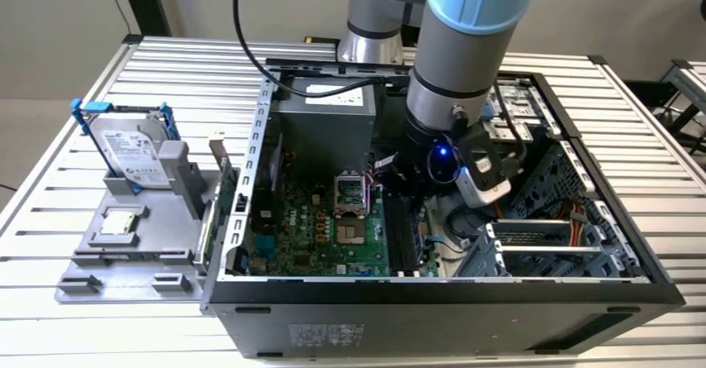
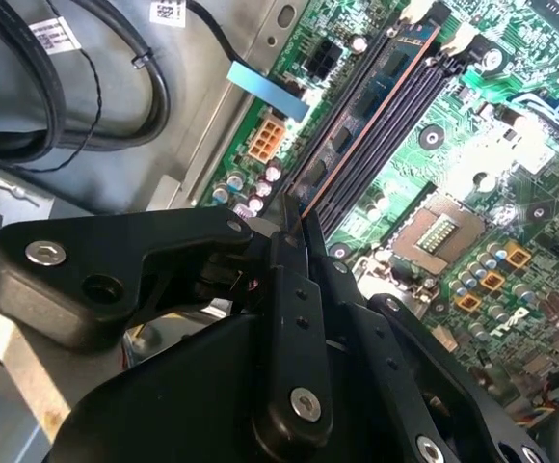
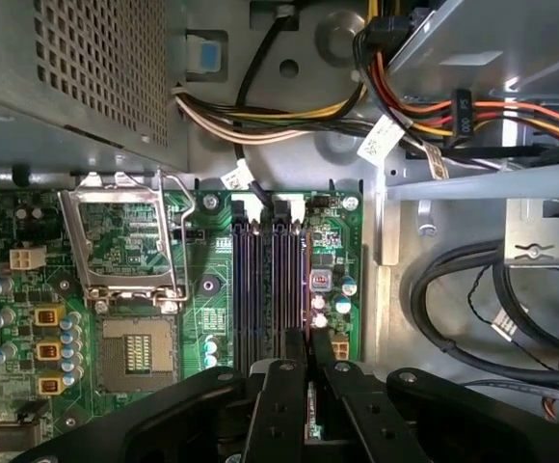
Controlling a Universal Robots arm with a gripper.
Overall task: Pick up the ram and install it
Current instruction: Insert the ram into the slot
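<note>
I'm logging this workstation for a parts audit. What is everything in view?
table: one, silver, slatted
computer case: one, black, open, on the table
motherboard: one, green, inside the case
power supply: one, grey, inside the case
holder: one, grey, on the table, exterior view's left of the case
hard drive: one, silver in blue frame, upright on the holder
processor chip: one, silver, flat on the holder
ram: one, dark blue-green, at the motherboard's slots
arm: one, grey and light blue, reaching into the case
gripper: one, black, shut on the ram
</note>
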